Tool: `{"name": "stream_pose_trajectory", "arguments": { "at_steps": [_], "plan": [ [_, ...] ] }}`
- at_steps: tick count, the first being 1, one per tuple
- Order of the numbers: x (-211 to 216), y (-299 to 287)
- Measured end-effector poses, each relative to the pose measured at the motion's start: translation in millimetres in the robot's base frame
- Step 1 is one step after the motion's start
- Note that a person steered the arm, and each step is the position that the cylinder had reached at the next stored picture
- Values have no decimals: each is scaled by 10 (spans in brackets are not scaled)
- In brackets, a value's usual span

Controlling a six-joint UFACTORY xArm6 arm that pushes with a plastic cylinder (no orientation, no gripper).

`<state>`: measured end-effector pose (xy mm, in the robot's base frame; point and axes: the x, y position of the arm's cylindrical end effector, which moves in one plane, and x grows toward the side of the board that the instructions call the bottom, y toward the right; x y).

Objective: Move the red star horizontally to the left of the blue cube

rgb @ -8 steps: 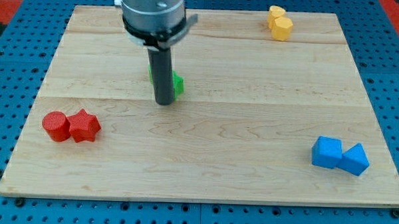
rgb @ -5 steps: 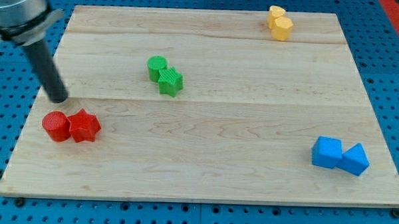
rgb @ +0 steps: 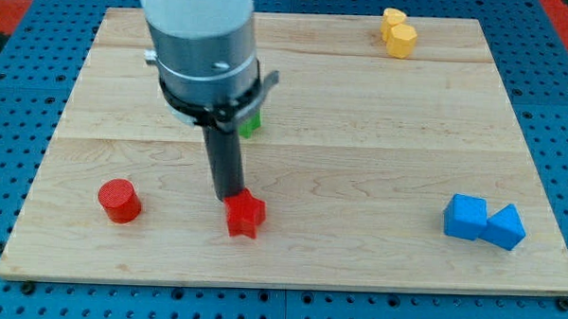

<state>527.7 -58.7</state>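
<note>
The red star (rgb: 245, 215) lies near the board's bottom edge, left of centre. My tip (rgb: 230, 195) touches its upper left side. The blue cube (rgb: 466, 217) sits far to the view's right at about the same height, with a second blue block (rgb: 505, 227) touching its right side. The star is well apart from the cube, on its left.
A red cylinder (rgb: 120, 200) stands left of the star, apart from it. A green block (rgb: 250, 123) is mostly hidden behind the arm. Two yellow blocks (rgb: 398, 33) sit at the view's top right. The wooden board (rgb: 361, 134) rests on a blue pegboard.
My tip swung from the board's left edge to the red star. The star slid right and down, away from the red cylinder. The cylinder also shifted right and slightly down.
</note>
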Motion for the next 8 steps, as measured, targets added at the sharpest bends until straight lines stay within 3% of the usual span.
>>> {"name": "stream_pose_trajectory", "arguments": {
  "at_steps": [3,4,5,7,8],
  "plan": [
    [673,-251],
    [515,228],
    [913,-327],
    [757,-1965],
    [368,-1851]
  ]
}}
